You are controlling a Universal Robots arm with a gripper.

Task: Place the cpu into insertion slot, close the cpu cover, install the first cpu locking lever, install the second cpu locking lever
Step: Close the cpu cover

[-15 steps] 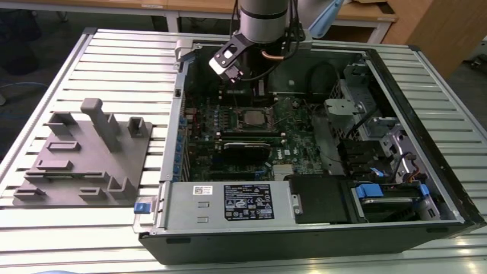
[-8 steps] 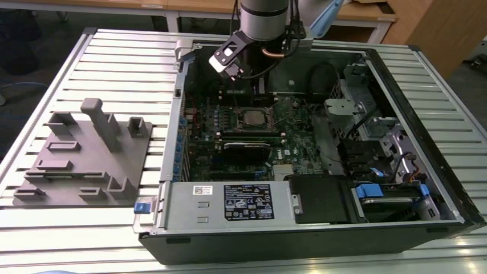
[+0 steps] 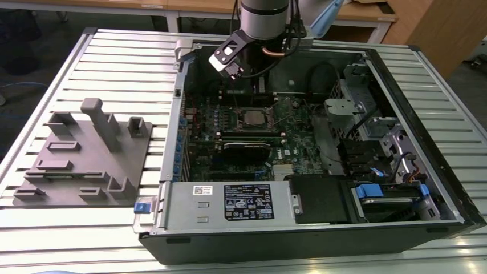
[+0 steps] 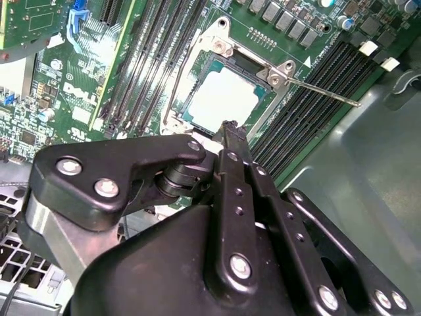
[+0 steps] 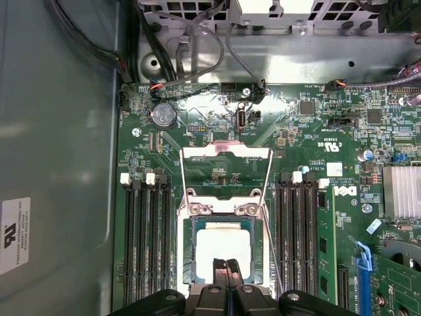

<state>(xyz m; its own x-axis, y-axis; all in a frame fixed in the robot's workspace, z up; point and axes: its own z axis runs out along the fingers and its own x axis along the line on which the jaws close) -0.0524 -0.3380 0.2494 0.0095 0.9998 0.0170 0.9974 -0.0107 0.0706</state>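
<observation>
- I'm seeing the black linkage gripper (image 5: 227,268) hanging inside the open black computer tower case (image 3: 304,240). Its fingertips are sitting pressed together with nothing clamped between them.
- The cpu (image 5: 223,245), a small flat square chip with a bright silver-grey face, is lying in the insertion slot (image 5: 184,253), the square metal-rimmed motherboard socket. That's directly under and just ahead of the fingertips.
- I'm not able to tell whether the tips are touching the chip face or sitting just off it.
- The cpu cover (image 5: 227,153), a thin square silver frame plate with a big window, is standing flipped open on the far side of the socket from the hand. Green board is showing through its window.
- A thin silver wire lever (image 4: 322,93) is angling away from the socket corner beyond the fingertips, running out over the long black memory slots (image 4: 309,115).
- More of those slots are flanking the socket on both sides of the fingers.
- In the exterior view the grey arm (image 3: 263,17) is reaching down near the case's far wall. A grey moulded fixture block (image 3: 84,154) is lying well off to the exterior view's left of the hand, on the slatted metal table (image 3: 114,51).
</observation>
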